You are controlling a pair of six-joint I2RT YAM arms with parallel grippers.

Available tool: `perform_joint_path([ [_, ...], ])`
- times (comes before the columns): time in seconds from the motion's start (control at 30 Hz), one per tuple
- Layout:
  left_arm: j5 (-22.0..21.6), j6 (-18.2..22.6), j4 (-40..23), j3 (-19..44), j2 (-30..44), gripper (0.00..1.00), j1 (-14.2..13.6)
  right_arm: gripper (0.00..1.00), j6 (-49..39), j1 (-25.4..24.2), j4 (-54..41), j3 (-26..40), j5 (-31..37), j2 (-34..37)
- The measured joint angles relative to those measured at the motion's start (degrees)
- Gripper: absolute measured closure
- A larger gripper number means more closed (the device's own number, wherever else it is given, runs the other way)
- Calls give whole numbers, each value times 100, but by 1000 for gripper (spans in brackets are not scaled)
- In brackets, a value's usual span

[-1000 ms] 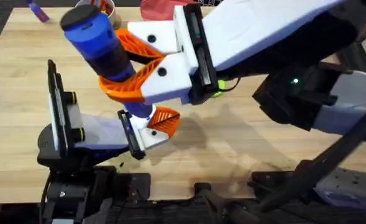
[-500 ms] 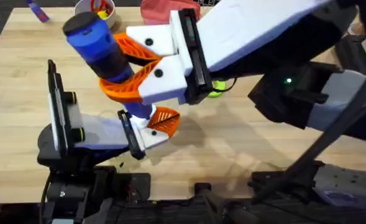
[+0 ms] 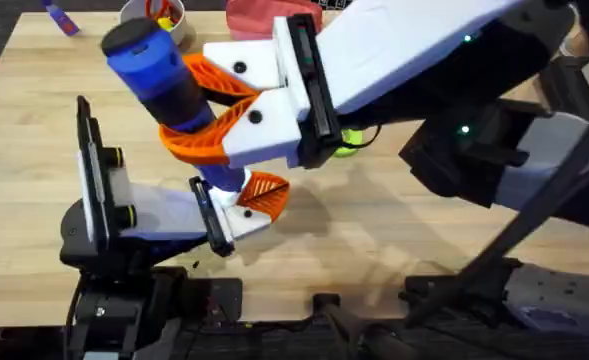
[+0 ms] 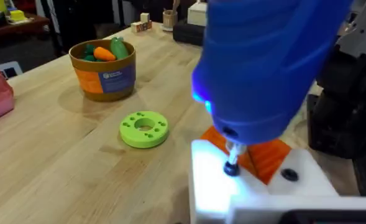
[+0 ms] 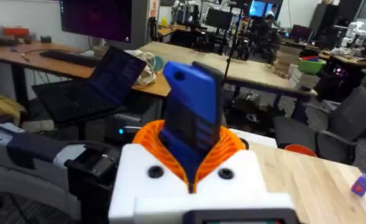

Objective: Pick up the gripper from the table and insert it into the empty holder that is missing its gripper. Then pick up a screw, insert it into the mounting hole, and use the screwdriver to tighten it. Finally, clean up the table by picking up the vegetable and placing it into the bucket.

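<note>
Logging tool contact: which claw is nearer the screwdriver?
Right. The right claw is clamped around the screwdriver; the left claw sits just below its bit, gripping nothing.

The table [image 3: 394, 230] is pale wood with a fine straight grain and a smooth, faintly sheened finish. The screwdriver [image 3: 159, 70] has a glossy bright blue plastic body, a matt black cap, and a thin bare-metal bit [image 4: 232, 158] that glints. The right gripper [image 3: 202, 112] holds it in orange ribbed plastic pads on smooth white plastic blocks with black screw heads. The holder [image 4: 245, 186] is smooth white plastic, glowing under the tool's light. The bucket [image 4: 103, 67] looks like glossy brown-orange plastic with a dark blue label band. A green ring [image 4: 144, 129] is matt plastic
</note>
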Motion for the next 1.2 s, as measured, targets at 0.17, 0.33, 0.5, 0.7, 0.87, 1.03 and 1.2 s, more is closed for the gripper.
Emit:
perform_joint_path([
  [0.17,0,0,0,0,1,993,0,977,0,0,0,0,0,2],
  [0.33,0,0,0,0,0,993,0,977,16,0,-5,0,0,2],
  [0.5,0,0,-1,0,1,993,0,977,18,0,-11,0,0,2],
  [0.7,0,0,-1,0,2,993,0,977,18,0,-20,0,0,2],
  [0.87,0,0,0,0,2,993,0,977,20,0,-48,0,0,2],
  [1.03,0,0,0,0,1,993,0,977,20,0,-113,0,0,2],
  [1.2,0,0,-2,0,0,993,0,977,20,0,-120,0,0,2],
])
